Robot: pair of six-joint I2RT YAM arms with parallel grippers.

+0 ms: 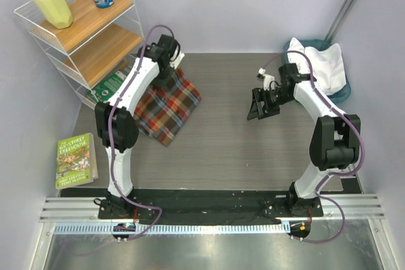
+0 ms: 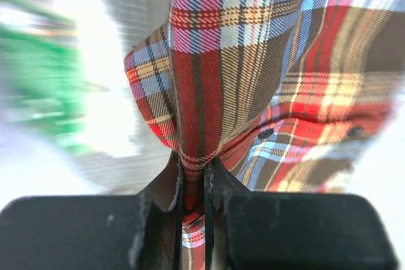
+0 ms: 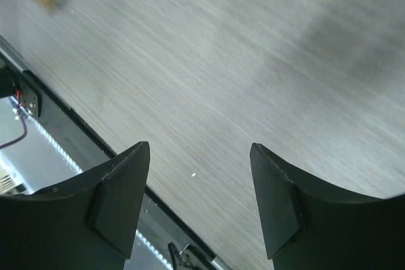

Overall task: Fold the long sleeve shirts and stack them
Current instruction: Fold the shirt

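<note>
Two shirts: plaid held up over desk, well apart from basket, left jaws clamped on a fold, probably to spread it; white in basket, right jaws wide, empty, nearby.

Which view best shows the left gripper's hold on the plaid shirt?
Left wrist: the left gripper pinches a fold of the plaid shirt close up. The top view shows the garment whole, with the pinch hidden. The right wrist view shows none of the hold.
</note>
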